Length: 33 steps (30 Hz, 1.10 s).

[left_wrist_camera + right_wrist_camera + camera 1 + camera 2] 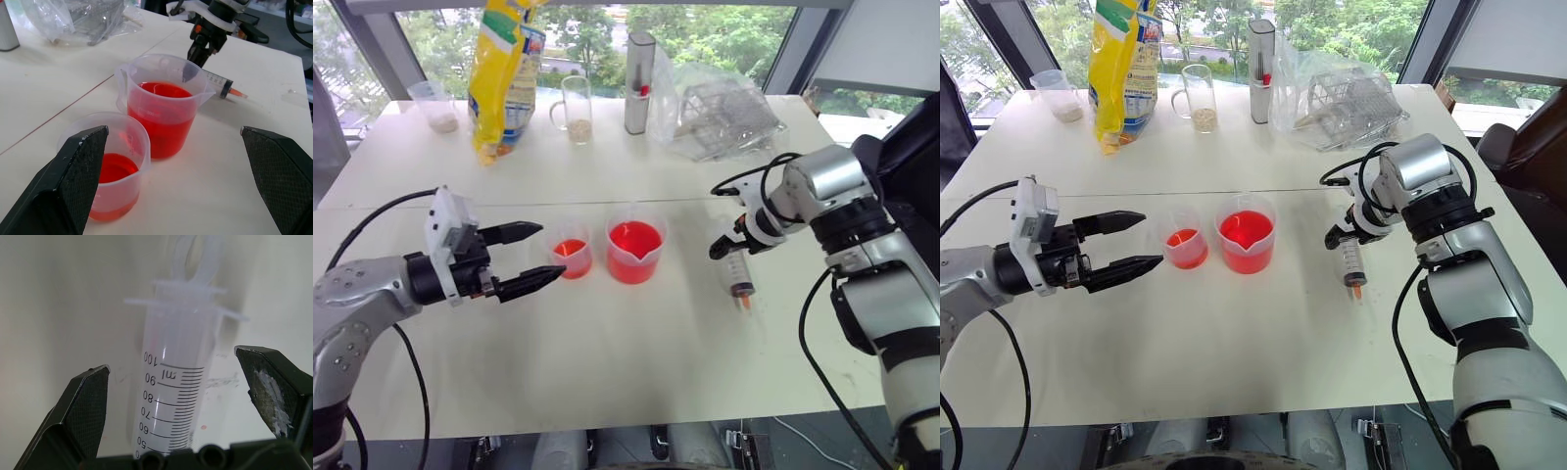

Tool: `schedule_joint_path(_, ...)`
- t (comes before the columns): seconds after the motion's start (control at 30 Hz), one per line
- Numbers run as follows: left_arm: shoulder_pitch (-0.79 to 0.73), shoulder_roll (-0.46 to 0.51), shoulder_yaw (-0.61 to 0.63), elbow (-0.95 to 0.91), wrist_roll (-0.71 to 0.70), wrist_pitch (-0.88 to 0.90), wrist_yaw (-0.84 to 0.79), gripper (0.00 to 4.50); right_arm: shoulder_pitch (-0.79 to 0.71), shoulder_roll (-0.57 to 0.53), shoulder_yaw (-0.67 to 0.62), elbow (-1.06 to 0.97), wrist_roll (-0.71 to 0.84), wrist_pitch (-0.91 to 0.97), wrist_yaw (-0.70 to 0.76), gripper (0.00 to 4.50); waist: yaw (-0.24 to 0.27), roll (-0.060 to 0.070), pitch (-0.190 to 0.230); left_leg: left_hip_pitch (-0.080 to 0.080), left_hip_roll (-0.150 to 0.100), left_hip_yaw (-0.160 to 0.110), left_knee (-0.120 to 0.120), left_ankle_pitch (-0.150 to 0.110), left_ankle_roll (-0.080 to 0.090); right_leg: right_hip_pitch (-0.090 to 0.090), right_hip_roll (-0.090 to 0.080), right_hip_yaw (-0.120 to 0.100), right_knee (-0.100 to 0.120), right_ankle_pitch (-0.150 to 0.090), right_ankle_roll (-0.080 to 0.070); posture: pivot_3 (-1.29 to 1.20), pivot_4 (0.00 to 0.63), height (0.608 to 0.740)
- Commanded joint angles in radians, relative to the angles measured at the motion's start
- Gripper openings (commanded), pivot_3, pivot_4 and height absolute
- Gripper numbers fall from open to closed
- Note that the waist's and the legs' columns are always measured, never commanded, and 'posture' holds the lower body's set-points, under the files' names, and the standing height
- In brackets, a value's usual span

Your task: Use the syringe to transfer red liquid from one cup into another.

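Your syringe point(738, 271) lay flat on the table point(636, 362), right of the beaker point(634, 251), orange tip toward the near edge, not yet picked up. Your right gripper point(732, 238) hung over its far end, pointing steeply down, jaws spread wide on either side of the barrel near the flange; in the right wrist view both fingers point(83, 406) stood clear of the plastic, no contact. Barrel looked empty, no red inside as far as you could see.

Beaker stood mid-table, roughly half full of red liquid point(634, 240). Small cup point(571, 258) stood just left of it, very close, can't tell if touching, with a shallow red layer at the bottom.

Your left gripper point(533, 257) sat just left of the cup, pointing at it, jaws spread, holding nothing, apart from the cup.

Progress, as a judgement: early. Grasp not made. Left to do: close on the syringe, lift, dip the tip in the beaker, draw, move to the cup, push out. Whether the cup's red came from a transfer, can't tell.
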Motion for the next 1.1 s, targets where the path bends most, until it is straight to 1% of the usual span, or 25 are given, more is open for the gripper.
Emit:
schedule_joint_path(0.03,0.011,-0.003,0.043,-0.040,-0.021,-0.010,0.018,4.50,-0.022,0.036,-0.019,0.075,-0.004,0.006,-0.031,4.46,-0.001,0.000,0.000,0.000,0.000,0.000,0.000,0.000,0.000,0.000,0.000,0.000,0.000,0.000,0.000,0.00,0.150,0.740)
schedule_joint_path(0.1,0.013,-0.005,0.042,-0.043,-0.020,-0.012,0.025,4.50,-0.019,0.057,-0.031,0.103,-0.012,0.006,-0.041,4.46,-0.006,0.000,0.000,0.001,0.000,0.000,0.000,0.000,0.000,0.000,0.001,0.000,0.000,0.000,0.000,0.00,0.150,0.740)
schedule_joint_path(0.17,0.012,-0.006,0.043,-0.043,-0.019,-0.013,0.029,4.50,-0.016,0.070,-0.043,0.117,-0.021,0.006,-0.051,3.95,-0.005,0.000,0.000,0.001,0.000,0.000,0.000,0.000,0.000,0.001,0.001,0.000,0.000,0.000,0.000,0.00,0.150,0.740)
schedule_joint_path(0.2,0.012,-0.007,0.043,-0.042,-0.018,-0.014,0.031,4.50,-0.016,0.077,-0.051,0.125,-0.026,0.006,-0.056,3.62,-0.005,0.000,0.000,0.001,0.000,0.000,0.000,0.000,0.000,0.001,0.001,0.000,0.000,0.000,0.000,0.00,0.150,0.740)
schedule_joint_path(0.23,0.012,-0.006,0.043,-0.042,-0.018,-0.016,0.032,4.50,-0.012,0.084,-0.061,0.130,-0.034,0.006,-0.062,3.18,-0.005,0.000,0.000,0.002,0.000,0.000,0.000,0.000,0.000,0.001,0.001,0.000,0.000,0.000,0.000,0.00,0.150,0.740)
schedule_joint_path(0.33,0.011,-0.005,0.042,-0.040,-0.017,-0.019,0.034,4.50,-0.004,0.097,-0.083,0.137,-0.046,0.006,-0.075,1.64,-0.006,-0.001,-0.001,0.002,0.000,0.000,0.000,0.000,0.000,0.002,0.001,0.000,0.000,0.000,0.000,0.00,0.150,0.740)
schedule_joint_path(0.37,0.009,-0.003,0.042,-0.038,-0.018,-0.019,0.034,4.50,-0.002,0.097,-0.091,0.135,-0.044,0.006,-0.079,1.43,-0.006,-0.001,-0.001,0.003,0.000,-0.001,0.000,0.000,0.000,0.003,0.001,0.000,0.000,0.000,0.000,0.00,0.150,0.740)
schedule_joint_path(0.43,0.003,0.000,0.043,-0.034,-0.020,-0.019,0.032,4.50,-0.001,0.088,-0.119,0.113,-0.037,0.006,-0.087,1.42,-0.006,-0.001,-0.001,0.003,0.000,-0.001,0.000,0.000,0.000,0.003,0.001,0.000,0.000,0.000,0.000,0.00,0.150,0.740)
schedule_joint_path(0.53,-0.002,0.008,0.051,-0.026,-0.025,-0.016,0.025,4.50,-0.016,0.072,-0.205,0.054,-0.047,0.006,-0.122,1.42,-0.006,0.000,-0.001,0.003,0.000,-0.001,0.000,0.000,0.000,0.003,0.001,0.000,0.000,0.000,0.000,0.00,0.150,0.740)
schedule_joint_path(0.67,-0.035,0.023,0.065,0.005,-0.044,-0.006,0.017,4.50,-0.045,0.024,-0.371,-0.139,-0.022,0.000,-0.095,1.42,-0.003,0.002,0.001,0.000,0.000,-0.001,0.000,0.000,-0.001,0.000,0.001,0.000,0.001,0.000,0.000,0.00,0.150,0.740)
schedule_joint_path(0.77,-0.076,0.031,0.069,0.039,-0.059,-0.001,0.010,4.50,0.008,0.006,-0.491,-0.354,0.019,-0.125,-0.039,1.42,0.001,0.002,0.001,0.000,0.000,-0.001,-0.001,0.000,-0.001,-0.001,0.002,-0.001,0.001,0.000,0.000,0.00,0.150,0.740)
schedule_joint_path(0.83,-0.113,0.039,0.060,0.063,-0.064,0.002,0.002,4.50,0.046,0.004,-0.549,-0.478,0.025,-0.234,-0.017,1.42,0.002,0.002,0.001,0.000,0.000,-0.001,-0.001,0.000,0.000,-0.001,0.002,-0.001,0.001,0.000,0.001,0.00,0.150,0.740)
schedule_joint_path(0.93,-0.185,0.051,0.038,0.107,-0.063,0.003,-0.017,4.50,0.088,0.043,-0.670,-0.622,0.113,-0.380,0.071,1.42,0.002,0.002,0.001,0.000,0.000,-0.001,-0.001,0.000,0.000,0.000,0.002,-0.002,0.000,0.000,0.001,0.00,0.150,0.740)
schedule_joint_path(0.97,-0.211,0.053,0.029,0.125,-0.062,0.003,-0.024,4.50,0.090,0.069,-0.714,-0.653,0.156,-0.397,0.085,1.42,0.001,0.002,0.001,0.000,0.000,-0.001,-0.001,0.000,0.000,0.000,0.001,-0.002,-0.001,0.000,0.001,0.00,0.150,0.740)
schedule_joint_path(1.03,-0.294,0.052,-0.003,0.181,-0.055,0.006,-0.043,4.50,0.094,0.158,-0.802,-0.714,0.284,-0.400,0.098,1.42,-0.001,0.002,0.001,0.000,0.000,-0.001,-0.001,0.000,0.000,0.000,0.001,-0.001,0.000,0.001,0.003,0.00,0.150,0.740)
schedule_joint_path(1.1,-0.358,0.053,-0.030,0.230,-0.045,0.006,-0.068,4.50,0.122,0.224,-0.820,-0.767,0.348,-0.417,0.096,1.42,-0.002,0.002,0.001,0.001,0.000,-0.002,-0.001,0.000,-0.001,0.001,0.002,-0.002,0.000,0.001,0.003,0.00,0.150,0.740)
